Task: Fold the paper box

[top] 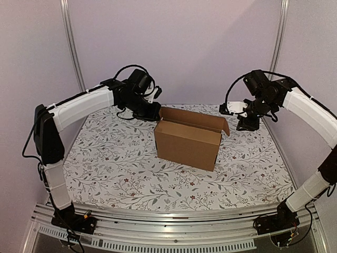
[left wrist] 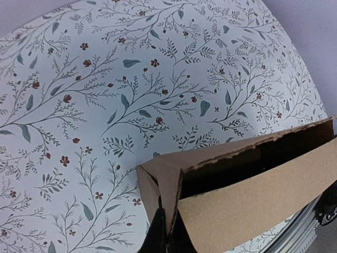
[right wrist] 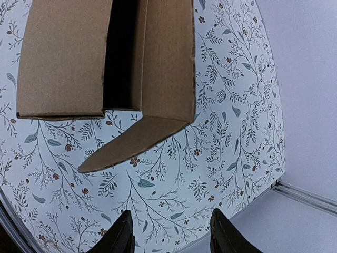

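**Left Gripper Pinching Box Corner, Right Gripper Standing Open**

The paper box (top: 188, 138) is standing in the middle of the flower-patterned cloth (top: 116, 158). Its top is lying open and its faces are showing plain brown corrugated cardboard. Its far long wall is rising a little above the near one.

The left gripper (top: 149, 112) is reaching in at the box's far left corner. In the left wrist view its dark fingers (left wrist: 156, 238) are sitting tight on either side of the thin end wall, pinching the cardboard.

The right gripper (top: 246, 122) is hanging just off the box's right end, apart from it. In the right wrist view its fingers (right wrist: 120, 236) are standing moderately apart with only cloth showing between them. An end flap (right wrist: 131, 142) is sticking out from that right end, angling away from the box over the cloth.
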